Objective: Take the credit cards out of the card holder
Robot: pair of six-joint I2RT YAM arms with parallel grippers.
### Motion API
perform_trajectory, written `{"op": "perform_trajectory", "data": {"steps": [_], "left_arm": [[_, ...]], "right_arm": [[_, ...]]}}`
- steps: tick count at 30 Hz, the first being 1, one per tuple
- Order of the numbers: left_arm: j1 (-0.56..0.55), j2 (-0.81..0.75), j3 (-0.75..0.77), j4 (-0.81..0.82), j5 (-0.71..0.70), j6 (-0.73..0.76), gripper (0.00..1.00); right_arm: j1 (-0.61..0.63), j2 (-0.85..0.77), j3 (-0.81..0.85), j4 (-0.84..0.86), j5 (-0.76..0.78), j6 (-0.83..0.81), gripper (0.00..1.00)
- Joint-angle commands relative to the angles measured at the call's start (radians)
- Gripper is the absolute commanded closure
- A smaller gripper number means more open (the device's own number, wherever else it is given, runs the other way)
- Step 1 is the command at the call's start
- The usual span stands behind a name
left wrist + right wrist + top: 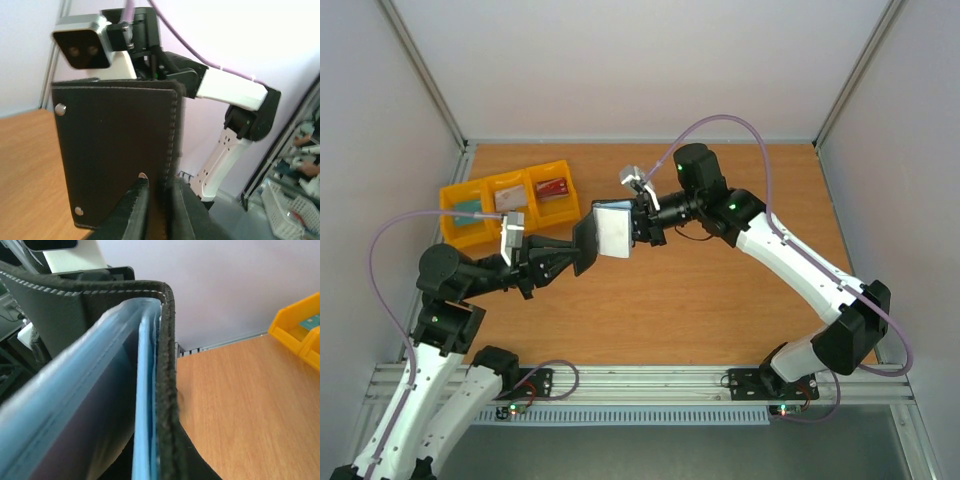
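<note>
Wooden table (720, 300) underneath, with yellow bins (470, 236) off at 10 o'clock, well apart from the work.

Raised clear of the board near its middle: the card holder (605, 235), spread open, black cover flap toward 8 o'clock and pale inner panel toward 2 o'clock, caught between both arms.

Reaching in from 8 o'clock and opening around the black cover: the left gripper (563, 260). Seen from its own wrist as opening at the lower edge of the leather beside the stitched fold, with the cover standing tall toward 12 o'clock above the fingers (139, 200).

Coming in from 3 o'clock, right against the inner panel's far edge: the right gripper (642, 228). Closed on it; none of its fingers clearly shown in the right wrist view. There, only the holder seen edge-on, long axis running up toward 12 o'clock, grey-blue pockets (90, 390) fanned out toward 7 o'clock.

No credit cards plainly seen; probably tucked inside those pockets.

Judged nearer the pocket mouths: the right arm, so likely the picker. For the pull, worth lining up along the holder's long edge, not across it.
</note>
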Motion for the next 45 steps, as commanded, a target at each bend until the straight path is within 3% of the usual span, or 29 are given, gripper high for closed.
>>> {"op": "perform_trajectory", "data": {"steps": [1,3,7,13,19,28,45], "left_arm": [[-0.003,-0.014,-0.004,-0.102,-0.141,0.075,0.76],[-0.003,-0.012,-0.007,-0.144,-0.184,0.102,0.73],[-0.003,-0.016,-0.005,-0.192,-0.233,0.131,0.56],[-0.003,-0.02,0.005,-0.255,-0.291,0.21,0.22],[-0.003,-0.015,0.011,-0.252,-0.332,0.257,0.01],[-0.003,-0.01,0.028,-0.348,-0.429,0.378,0.01],[-0.003,0.007,0.036,-0.383,-0.521,0.422,0.01]], "right_arm": [[0.006,-0.034,0.019,0.055,-0.01,0.032,0.99],[0.01,-0.044,0.012,0.058,0.013,0.045,0.99],[0.017,-0.056,0.017,0.044,0.161,0.091,0.99],[0.042,-0.06,0.028,0.012,0.36,0.168,0.99],[0.13,-0.014,0.099,-0.069,0.576,0.211,0.99],[0.2,0.038,0.133,-0.104,0.777,0.327,0.99],[0.283,0.106,0.199,-0.168,0.872,0.331,0.99]]}}
